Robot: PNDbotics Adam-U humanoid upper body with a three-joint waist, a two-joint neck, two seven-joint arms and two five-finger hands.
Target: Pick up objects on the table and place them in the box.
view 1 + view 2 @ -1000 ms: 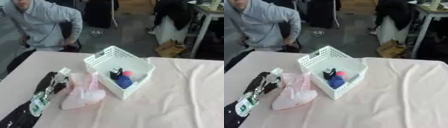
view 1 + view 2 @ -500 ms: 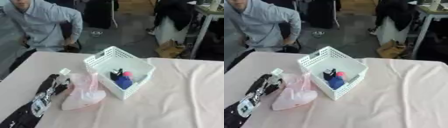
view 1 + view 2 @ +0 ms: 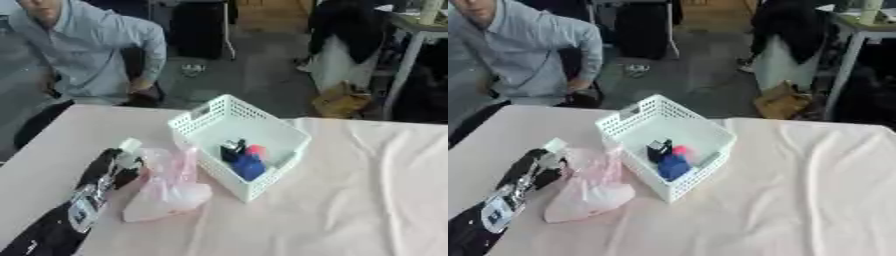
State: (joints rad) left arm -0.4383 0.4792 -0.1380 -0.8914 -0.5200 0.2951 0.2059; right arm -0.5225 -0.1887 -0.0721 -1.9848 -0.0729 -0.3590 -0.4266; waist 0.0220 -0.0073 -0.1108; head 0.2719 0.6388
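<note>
Beside the white box (image 3: 236,145), left hand (image 3: 112,167) grips pink bag (image 3: 171,187); cloth right lies bare

Even, diffuse overhead lighting, moderately bright, with no glare. The pale pink tabletop (image 3: 367,190) is evenly lit; its cloth creases show as faint grey lines. The white basket (image 3: 238,145) casts only a soft, short shadow at its near wall. The whole field is soft and slightly blurred, most at the left hand (image 3: 109,167) and the translucent pink bag (image 3: 171,187). The background floor is dimmer and equally unsharp.
</note>
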